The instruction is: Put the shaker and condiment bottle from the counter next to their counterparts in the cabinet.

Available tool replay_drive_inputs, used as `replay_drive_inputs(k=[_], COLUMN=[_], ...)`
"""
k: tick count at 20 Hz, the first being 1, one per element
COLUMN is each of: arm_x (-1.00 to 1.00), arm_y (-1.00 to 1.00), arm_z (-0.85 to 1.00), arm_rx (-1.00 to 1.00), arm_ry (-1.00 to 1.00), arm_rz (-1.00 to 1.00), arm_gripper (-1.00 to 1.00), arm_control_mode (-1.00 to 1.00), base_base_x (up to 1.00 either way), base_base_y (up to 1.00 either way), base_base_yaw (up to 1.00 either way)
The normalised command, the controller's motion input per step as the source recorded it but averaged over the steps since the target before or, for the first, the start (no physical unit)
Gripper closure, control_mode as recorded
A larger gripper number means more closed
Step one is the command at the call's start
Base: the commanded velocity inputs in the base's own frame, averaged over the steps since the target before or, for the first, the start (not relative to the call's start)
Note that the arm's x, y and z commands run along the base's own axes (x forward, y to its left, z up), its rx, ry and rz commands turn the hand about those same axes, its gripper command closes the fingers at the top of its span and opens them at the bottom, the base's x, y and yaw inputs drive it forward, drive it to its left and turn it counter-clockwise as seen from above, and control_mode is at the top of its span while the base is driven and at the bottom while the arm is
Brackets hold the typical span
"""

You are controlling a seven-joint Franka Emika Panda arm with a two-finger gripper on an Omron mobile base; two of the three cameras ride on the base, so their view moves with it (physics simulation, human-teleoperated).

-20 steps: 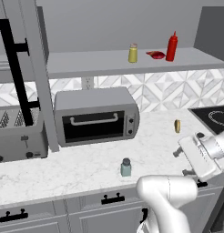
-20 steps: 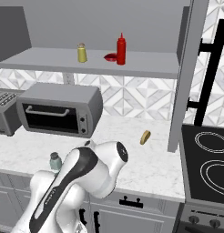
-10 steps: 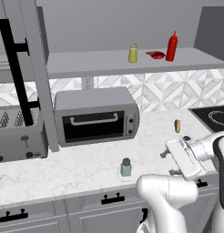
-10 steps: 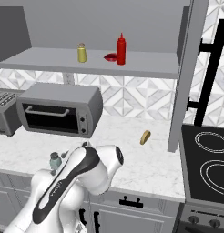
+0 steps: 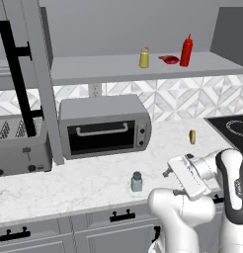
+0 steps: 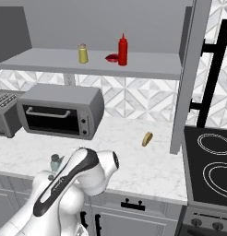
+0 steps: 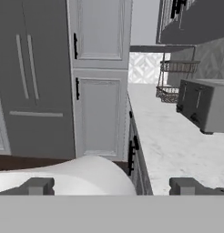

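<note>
Counter (image 5: 84, 183): we are seeing the shaker (image 5: 137, 182) standing near its front edge.
Shelf (image 5: 103, 66): bottle (image 5: 186, 50) standing upright.
Gripper (image 7: 113, 186): fingers spread wide, holding nothing.

Grey wall upper frame, white geometric tile backsplash (image 5: 178, 101) mid-frame, black cooktop (image 6: 211, 161) right, tall grey cupboards (image 7: 63, 77) left in hand view.

Shaker (image 5: 137, 182) pale blue-grey, dark cap — condiment bottle (image 5: 186, 50) red — counter (image 5: 84, 185) white-grey marbled.
</note>
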Motion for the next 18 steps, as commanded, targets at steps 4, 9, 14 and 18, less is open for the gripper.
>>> replay_drive_inputs(k=[4, 9, 14, 18], arm_x=[0.27, 0.34, 0.34, 0.10], arm_y=[0.13, 0.02, 0.02, 0.06], arm_z=[-0.12, -0.05, 0.00, -0.03], arm_rx=[0.09, 0.00, 0.00, 0.00], arm_ry=[0.08, 0.13, 0.11, 0.00], arm_rz=[0.00, -0.01, -0.05, 0.00], arm_gripper=[-1.00, -1.00, -1.00, -1.00], arm_control_mode=[-1.00, -1.00, -1.00, -1.00], base_base_x=[0.00, 0.00, 0.00, 0.00], base_base_y=[0.00, 0.00, 0.00, 0.00], base_base_yaw=[0.00, 0.00, 0.00, 0.00])
